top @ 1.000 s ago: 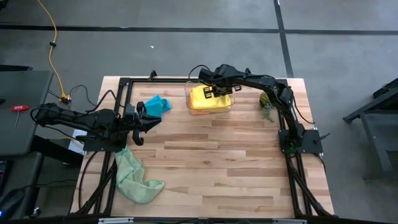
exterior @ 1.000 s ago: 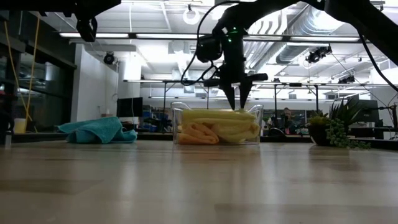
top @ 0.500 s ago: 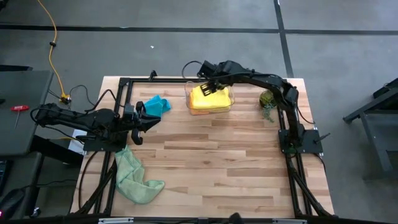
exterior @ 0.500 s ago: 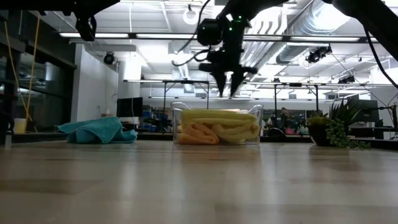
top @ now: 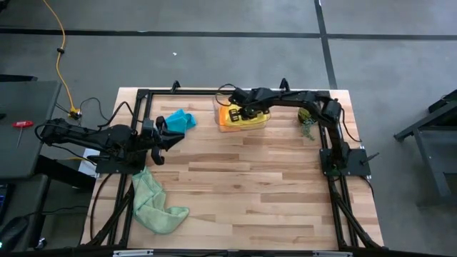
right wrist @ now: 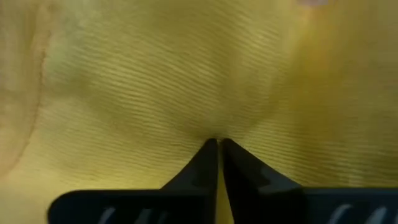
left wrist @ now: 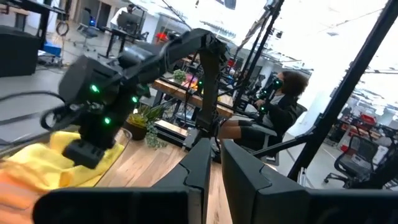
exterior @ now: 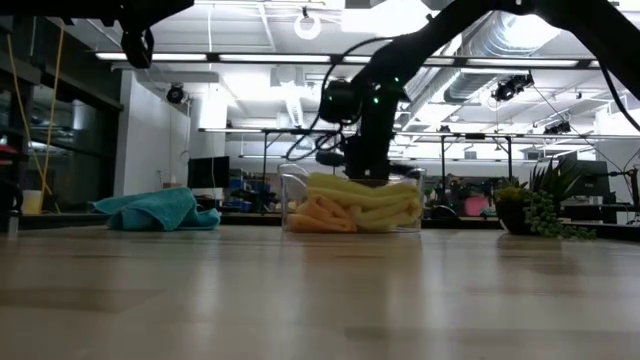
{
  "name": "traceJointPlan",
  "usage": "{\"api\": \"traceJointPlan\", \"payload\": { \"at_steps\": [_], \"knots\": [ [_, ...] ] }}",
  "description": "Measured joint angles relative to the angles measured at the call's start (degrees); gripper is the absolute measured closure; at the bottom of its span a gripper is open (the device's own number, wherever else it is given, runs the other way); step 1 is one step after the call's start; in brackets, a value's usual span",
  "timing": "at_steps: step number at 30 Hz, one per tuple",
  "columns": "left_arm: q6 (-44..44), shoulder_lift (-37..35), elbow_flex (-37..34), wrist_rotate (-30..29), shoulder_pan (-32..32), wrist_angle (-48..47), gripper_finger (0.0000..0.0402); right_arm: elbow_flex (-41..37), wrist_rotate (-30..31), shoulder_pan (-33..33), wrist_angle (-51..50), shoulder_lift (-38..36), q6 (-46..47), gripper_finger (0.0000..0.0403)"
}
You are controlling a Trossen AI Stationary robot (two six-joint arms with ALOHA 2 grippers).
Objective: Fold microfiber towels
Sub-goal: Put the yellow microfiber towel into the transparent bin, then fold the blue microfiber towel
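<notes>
Pinching yellow towel (right wrist: 186,81) in clear bin (exterior: 408,200).
Right tool (right wrist: 217,144) has dropped from above the bin into it and snapped closed on the top yellow cloth, directly under its tips; likely lift-out next. Left tool (left wrist: 211,163) closed, empty, waiting; teal towel (top: 181,118) just ahead of it, green towel (top: 153,201) toward the near edge, on counter (top: 250,185).

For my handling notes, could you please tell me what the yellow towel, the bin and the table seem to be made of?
Yellow towel: soft cloth, matte, finely ribbed weave, probably microfiber. Bin: clear, glossy, likely plastic; contents show through. Table: wood planks, visible grain, smooth light finish.
</notes>
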Motion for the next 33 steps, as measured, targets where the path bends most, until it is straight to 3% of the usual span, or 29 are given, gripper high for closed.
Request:
{"api": "traceJointPlan", "payload": {
  "at_steps": [4, 10, 19, 22, 25, 28, 33],
  "knots": [
    [-0.18, 0.00, 0.00, -0.23, 0.00, 0.29, 0.0371, -1.13, -0.84, 0.30, 2.06, 0.07, -0.38, 0.0400],
    [-0.45, 0.00, 0.00, -0.23, 0.00, 0.31, 0.0371, 6.79, -0.07, 0.30, 0.74, 0.07, -5.34, 0.0394],
    [-1.00, 0.00, 0.00, -0.21, 0.00, 0.31, 0.0371, 25.34, 7.06, 2.80, -13.83, -0.13, -18.70, 0.0398],
    [-0.10, 0.01, 0.00, 0.12, 0.00, 0.28, 0.0371, 26.82, 8.25, 6.39, -18.22, -2.33, -25.65, 0.0398],
    [0.92, 0.00, 0.00, 1.28, 0.00, 0.28, 0.0371, 21.26, 10.75, 10.88, -18.11, -7.04, -27.43, 0.0402],
    [1.14, -0.02, 0.00, 1.75, 0.00, 0.22, 0.0371, 10.50, 12.82, 15.71, -13.11, -14.64, -25.89, 0.0402],
    [2.07, 0.07, 0.00, 2.26, 0.00, -0.22, 0.0371, -10.41, 13.22, 24.60, 3.87, -31.70, -17.56, 0.0403]
  ]
}}
